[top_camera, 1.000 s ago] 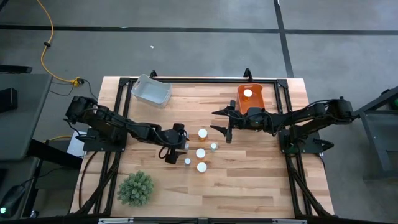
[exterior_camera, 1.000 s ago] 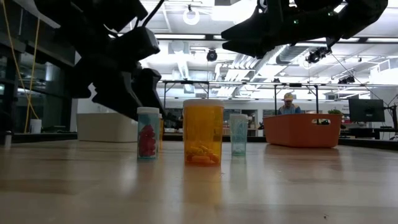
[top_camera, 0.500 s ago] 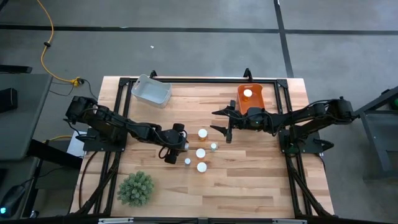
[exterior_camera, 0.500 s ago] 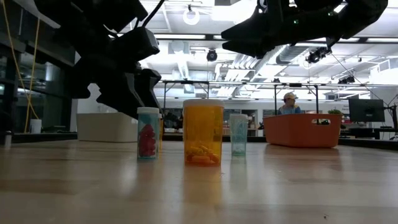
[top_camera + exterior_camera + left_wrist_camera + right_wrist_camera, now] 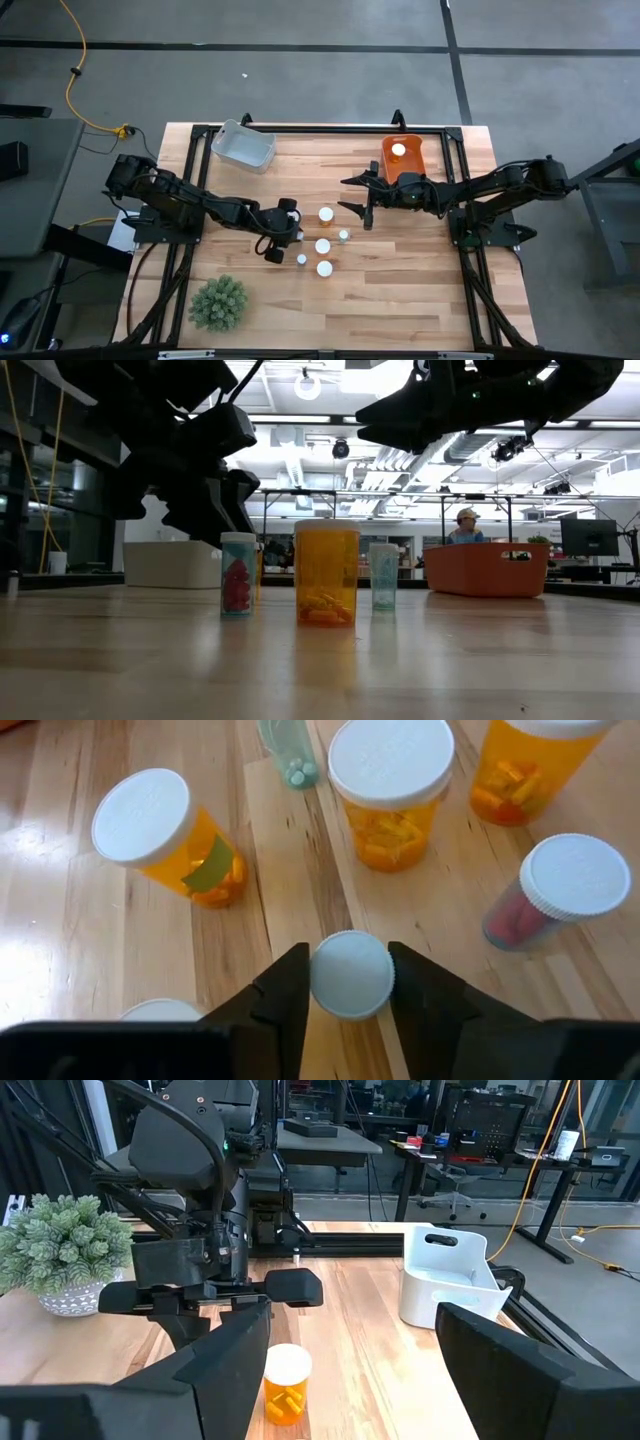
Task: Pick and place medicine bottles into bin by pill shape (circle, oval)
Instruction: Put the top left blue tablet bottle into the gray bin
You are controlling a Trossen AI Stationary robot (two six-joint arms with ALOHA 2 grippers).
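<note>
On the wooden table [image 5: 400, 290] two dark arms reach in from opposite sides. Two bins sit along the far edge: a grey-white bin [image 5: 243, 145] toward the left arm's side and an orange bin [image 5: 402, 170] toward the right arm's side, the orange one holding one white-capped bottle [image 5: 398, 150]. One green spiky plant ball [image 5: 219, 302] sits at the near left corner. The left gripper [image 5: 276, 238] hangs low over the middle of the table, its jaws closed on a small white-capped bottle [image 5: 351, 974], touching the cap on both sides. The right gripper [image 5: 359, 197] hovers beside the orange bin with its jaws spread wide apart and nothing between them. Five more medicine bottles stand clustered just beyond the held one: three larger amber bottles [image 5: 392, 795], [image 5: 161, 838], [image 5: 525, 765], one small bottle with red pills [image 5: 560, 892], and one slim pale-green vial [image 5: 288, 750].
</note>
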